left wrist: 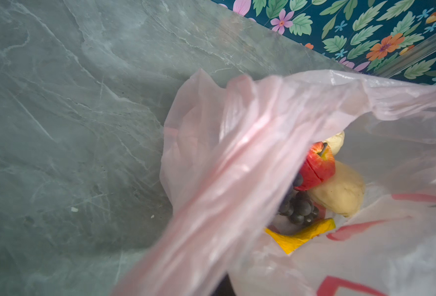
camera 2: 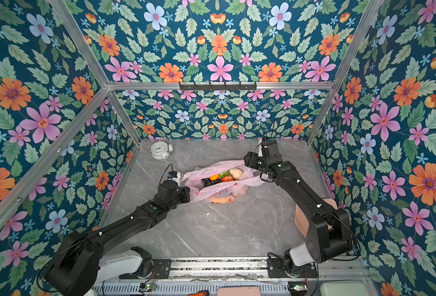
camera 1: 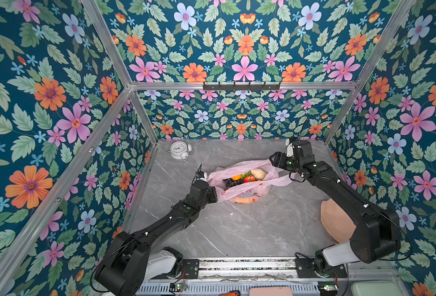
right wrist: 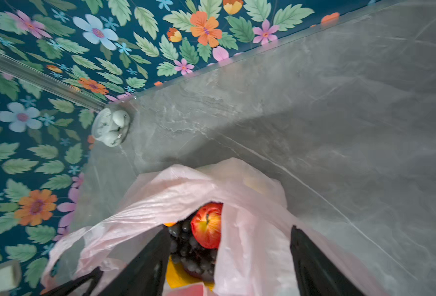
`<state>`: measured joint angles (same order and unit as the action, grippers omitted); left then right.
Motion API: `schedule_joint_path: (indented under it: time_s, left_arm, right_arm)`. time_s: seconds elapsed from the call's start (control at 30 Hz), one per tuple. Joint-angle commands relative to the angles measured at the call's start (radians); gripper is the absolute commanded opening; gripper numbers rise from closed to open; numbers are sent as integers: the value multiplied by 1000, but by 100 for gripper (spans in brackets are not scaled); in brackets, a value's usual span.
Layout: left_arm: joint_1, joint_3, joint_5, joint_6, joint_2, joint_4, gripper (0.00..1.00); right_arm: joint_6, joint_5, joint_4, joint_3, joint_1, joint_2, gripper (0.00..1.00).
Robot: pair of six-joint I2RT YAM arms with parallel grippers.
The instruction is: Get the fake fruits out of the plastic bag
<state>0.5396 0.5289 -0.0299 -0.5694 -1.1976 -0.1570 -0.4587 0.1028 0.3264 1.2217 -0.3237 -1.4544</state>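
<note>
Pinching plastic bag (camera 1: 247, 191) at 9 o'clock with clamped left gripper (camera 1: 216, 192). Hovering right gripper (right wrist: 227, 261) at 2 o'clock, wide open, holding nothing.

The plastic bag (camera 1: 237, 192) is lying near the middle of the table (camera 1: 237, 230), with its mouth gaping upward. Inside it, the grape bunch (camera 1: 229, 182) is sitting at the left and an orange (camera 1: 236, 177) is lying just behind it. The bumpy fruit (camera 1: 245, 174) and the apple (camera 1: 249, 178) are sitting in the middle (the apple in front, touching the grapes), and a lumpy piece (camera 1: 258, 174) is lying at the right. The alarm clock (camera 1: 180, 150) is standing in the far left corner, well apart from the bag. The bowl (camera 1: 334, 220) is resting at the table's right edge, nearer than the bag and partly under the right arm (camera 1: 340, 189). The left gripper (camera 1: 216, 196) is sitting at the bag's left rim, and the right gripper (camera 1: 273, 160) is hanging at its far right rim.
</note>
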Motion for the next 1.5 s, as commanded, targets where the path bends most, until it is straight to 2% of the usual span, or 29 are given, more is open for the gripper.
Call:
schedule_joint_path:
  time_s: [0.0, 0.1, 0.2, 0.37, 0.5, 0.67, 0.83, 0.9, 1.1, 1.17, 1.23, 1.3, 1.37, 1.47]
  left_arm:
    - [5, -1, -20, 25, 5, -12, 0]
    - [22, 0, -28, 41, 6, -15, 0]
    - [45, -1, -38, 55, 12, -21, 0]
    - [72, -1, -69, 66, 21, -19, 0]
    - [90, -6, -89, 77, 33, -21, 0]
    - [101, -16, -103, 83, 39, -32, 0]
    - [104, -35, -118, 70, 40, -42, 0]
    - [105, -49, -122, 59, 44, -51, 0]
    - [106, -82, -122, 34, 52, -70, 0]
    - [105, -89, -135, 27, 57, -67, 0]
    - [105, -96, -153, 17, 62, -62, 0]
    - [104, -102, -173, 5, 69, -54, 0]
    - [87, -106, -176, -8, 75, -44, 0]
    - [-1, -114, -117, -34, 79, -27, 0]
  right_arm:
    - [83, -109, 97, 22, -55, 23, 75]
    - [108, -170, 113, 25, -113, 36, 74]
    - [98, -154, 99, 12, -141, 44, 73]
    - [128, -407, 210, 72, -288, 0, 75]
    - [74, -513, 295, 102, -347, -39, 75]
    - [11, -564, 366, 135, -365, -116, 75]
    - [-68, -520, 413, 164, -360, -194, 77]
    - [-100, -527, 453, 186, -352, -269, 80]
    - [-127, -507, 416, 193, -312, -341, 80]
    - [-126, -506, 404, 197, -297, -356, 74]
    - [-120, -495, 385, 195, -284, -361, 64]
    - [-110, -477, 364, 187, -268, -357, 47]
    - [-105, -448, 328, 156, -246, -325, 26]
    - [-89, -334, 196, 64, -189, -228, 3]
